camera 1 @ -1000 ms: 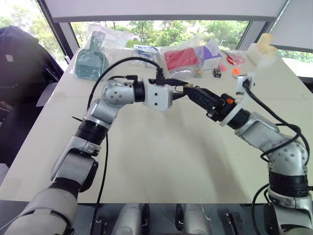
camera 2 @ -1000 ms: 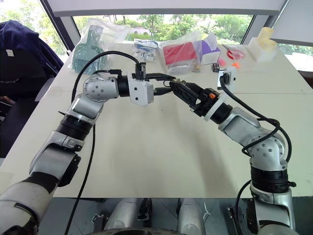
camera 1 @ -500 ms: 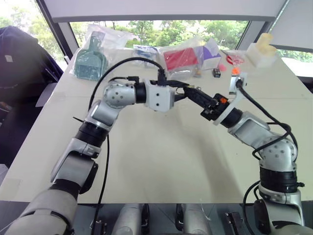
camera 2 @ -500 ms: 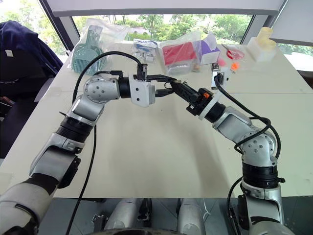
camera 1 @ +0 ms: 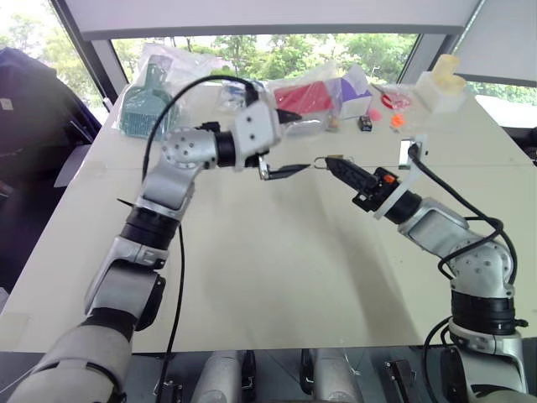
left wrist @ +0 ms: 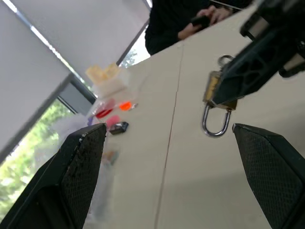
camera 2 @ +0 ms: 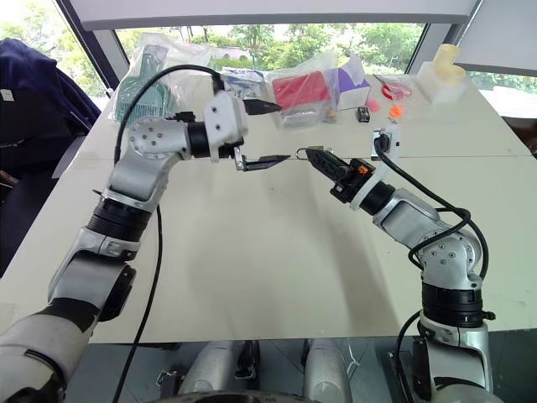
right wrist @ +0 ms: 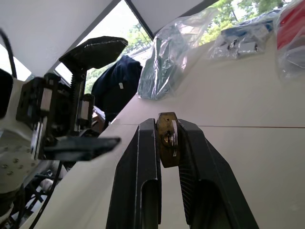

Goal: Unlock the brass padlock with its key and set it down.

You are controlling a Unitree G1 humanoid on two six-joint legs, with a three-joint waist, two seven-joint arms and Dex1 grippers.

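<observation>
The right gripper is clamped on the brass padlock, holding it in the air above the middle of the table, with the silvery shackle sticking out toward the left arm. From the left wrist the padlock shows between that arm's two black fingers, its shackle a closed-looking loop, though whether it has popped free of the body is too small to tell.

What has changed is the left gripper. A second ago its fingers were shut and pressed right up against the right gripper's tip; now they stand wide apart, one high by the bagged goods at the far edge, one low and pointing at the padlock, and the hand has backed off to the left. The right gripper, open a second ago, has closed on the lock.

The key cannot be made out; a ring shows at the padlock's far end and may belong to it. By my reading the padlock has passed to the right hand, and setting it down is not yet done.
</observation>
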